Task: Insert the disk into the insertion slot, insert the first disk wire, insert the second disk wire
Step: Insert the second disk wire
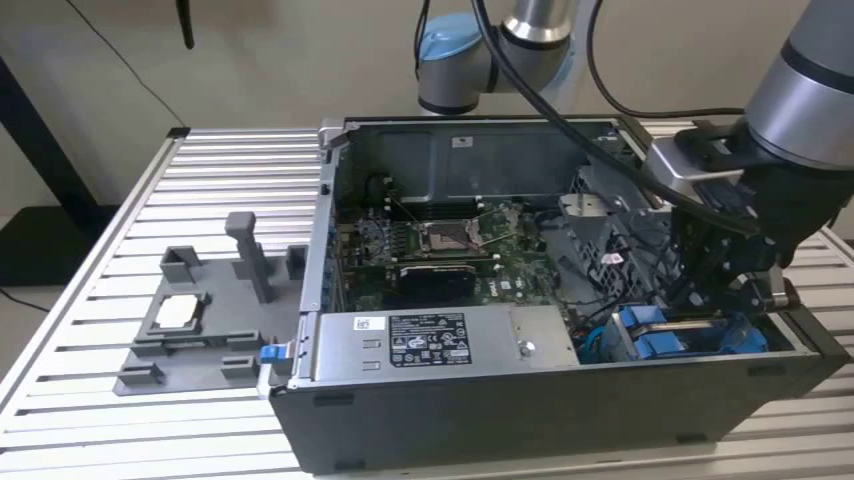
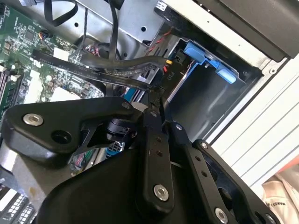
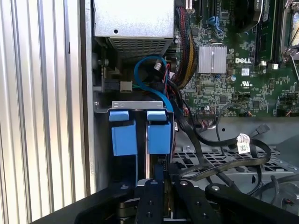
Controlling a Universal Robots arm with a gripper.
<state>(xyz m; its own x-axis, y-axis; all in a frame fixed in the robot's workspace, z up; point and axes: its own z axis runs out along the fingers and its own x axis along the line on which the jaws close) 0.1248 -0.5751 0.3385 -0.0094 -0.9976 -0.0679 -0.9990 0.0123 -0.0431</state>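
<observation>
We see a silver-grey arm [image 1: 814,90] with light-blue joint caps, black cables looping along it, and a black gripper [image 3: 156,184] of flat linked bars dotted with silver screws.

I see the open PC case [image 1: 561,400] on a slatted table [image 1: 94,300], its motherboard [image 1: 454,245] exposed, a power supply [image 1: 427,340] at the near wall, and a grey fixture [image 1: 200,320] beside the case.

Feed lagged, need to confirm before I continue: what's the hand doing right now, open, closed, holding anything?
Hand: down in the computer case at the blue-tabbed drive bay; nearly closed, apparently holding something.
</observation>
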